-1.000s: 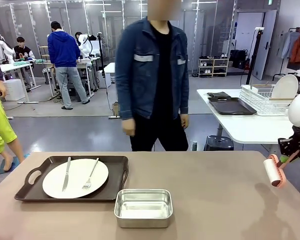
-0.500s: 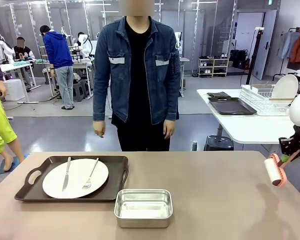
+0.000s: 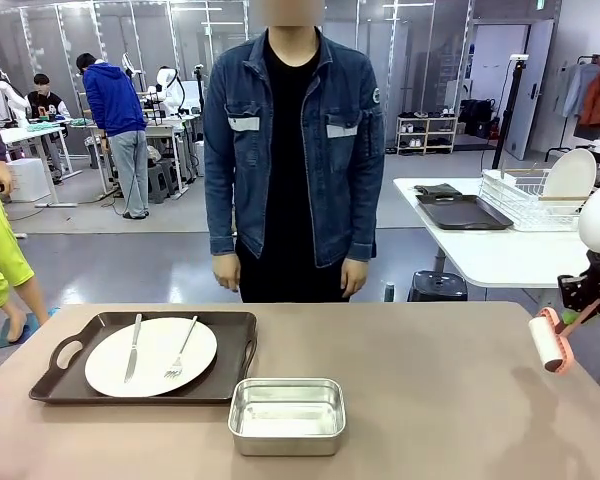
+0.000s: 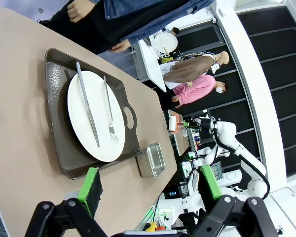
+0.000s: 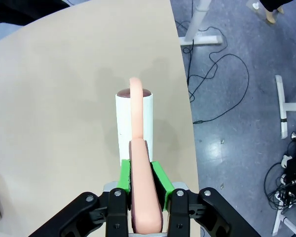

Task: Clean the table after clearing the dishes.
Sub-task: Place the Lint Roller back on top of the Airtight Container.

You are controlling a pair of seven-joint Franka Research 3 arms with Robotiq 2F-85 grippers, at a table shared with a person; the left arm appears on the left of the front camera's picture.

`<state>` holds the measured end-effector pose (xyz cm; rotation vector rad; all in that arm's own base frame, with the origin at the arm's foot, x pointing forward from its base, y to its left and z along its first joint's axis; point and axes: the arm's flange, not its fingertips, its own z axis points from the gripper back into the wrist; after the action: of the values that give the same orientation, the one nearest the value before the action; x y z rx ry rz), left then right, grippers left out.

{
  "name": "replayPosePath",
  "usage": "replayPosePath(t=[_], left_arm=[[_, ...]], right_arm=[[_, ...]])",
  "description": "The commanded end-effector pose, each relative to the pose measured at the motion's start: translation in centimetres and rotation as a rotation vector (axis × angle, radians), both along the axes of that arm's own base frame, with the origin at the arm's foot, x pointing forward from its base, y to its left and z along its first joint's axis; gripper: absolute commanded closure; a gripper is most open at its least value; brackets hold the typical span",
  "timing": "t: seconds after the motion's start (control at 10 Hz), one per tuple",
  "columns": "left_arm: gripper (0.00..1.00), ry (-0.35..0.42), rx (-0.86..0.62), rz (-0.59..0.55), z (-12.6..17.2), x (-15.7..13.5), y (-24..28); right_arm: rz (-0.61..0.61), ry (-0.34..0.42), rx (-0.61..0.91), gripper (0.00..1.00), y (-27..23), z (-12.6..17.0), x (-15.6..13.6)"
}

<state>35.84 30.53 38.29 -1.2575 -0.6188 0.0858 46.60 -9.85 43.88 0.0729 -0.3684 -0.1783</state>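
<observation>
1. Front view: the table point(image 3: 430, 400) has a plain beige-brown top. On its left part sits a dark brown tray point(image 3: 70, 385) with handles.
   - A round white plate point(image 3: 150, 357) lies in the tray, with a knife point(image 3: 133, 348) and a fork point(image 3: 181, 350) side by side on it.
   - A steel pan point(image 3: 286, 415) stands just beside the tray's near right corner, closer to the robot.
   - At the right edge the right gripper point(image 3: 572, 317) grips the pink handle of a roller point(image 3: 546, 343). The white drum hangs tilted by the table's right side, and its shadow lies on the top, apart from it.
   - A person point(image 3: 290, 150) in a denim jacket stands at the far side, both hands down and off the table.
   - Behind and to the right, a white table point(image 3: 480, 255) carries a wire rack point(image 3: 525, 200).

2. Left wrist view: the left gripper point(image 4: 150, 183) has its jaws spread wide, with nothing between the green pads.
   - It looks down at the table from the tray's end. The plate rests in the tray, with the knife and fork lying along it.
   - The pan is just past the tray.
   - Farther off, the other arm holds the roller up.

3. Right wrist view: the right gripper's green pads are clamped tight on the roller's pink handle.
   - The pink frame curves over the white drum, which points away from the wrist.
   - The drum hangs over the tabletop near its edge. From here I cannot tell whether it touches.
   - Right of the edge is grey floor point(image 5: 237, 98) with cables point(image 5: 222, 74).
</observation>
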Motion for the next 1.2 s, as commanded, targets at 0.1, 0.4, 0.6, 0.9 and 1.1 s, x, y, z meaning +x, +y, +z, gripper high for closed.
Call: replayPosePath(t=[0.1, 0.4, 0.6, 0.9, 1.1], left_arm=[[0.0, -0.016, -0.002, -0.003, 0.0, -0.3, 0.0], [0.0, -0.016, -0.002, -0.003, 0.0, -0.3, 0.0], [0.0, -0.016, -0.002, -0.003, 0.0, -0.3, 0.0], [0.0, -0.016, -0.002, -0.003, 0.0, -0.3, 0.0], [0.0, -0.016, -0.002, -0.003, 0.0, -0.3, 0.0]], right_arm=[[0.372, -0.166, -0.064, 0.78, 7.7, 6.7, -0.6], [0.98, -0.148, -0.034, 0.78, 21.1, 11.7, -2.2], [1.268, -0.062, -0.099, 0.78, 29.0, 12.8, -2.5], [1.535, 0.096, -0.206, 0.78, 39.9, 11.4, -6.0], [1.626, 0.157, -0.267, 0.78, 45.4, 9.8, -7.7]])
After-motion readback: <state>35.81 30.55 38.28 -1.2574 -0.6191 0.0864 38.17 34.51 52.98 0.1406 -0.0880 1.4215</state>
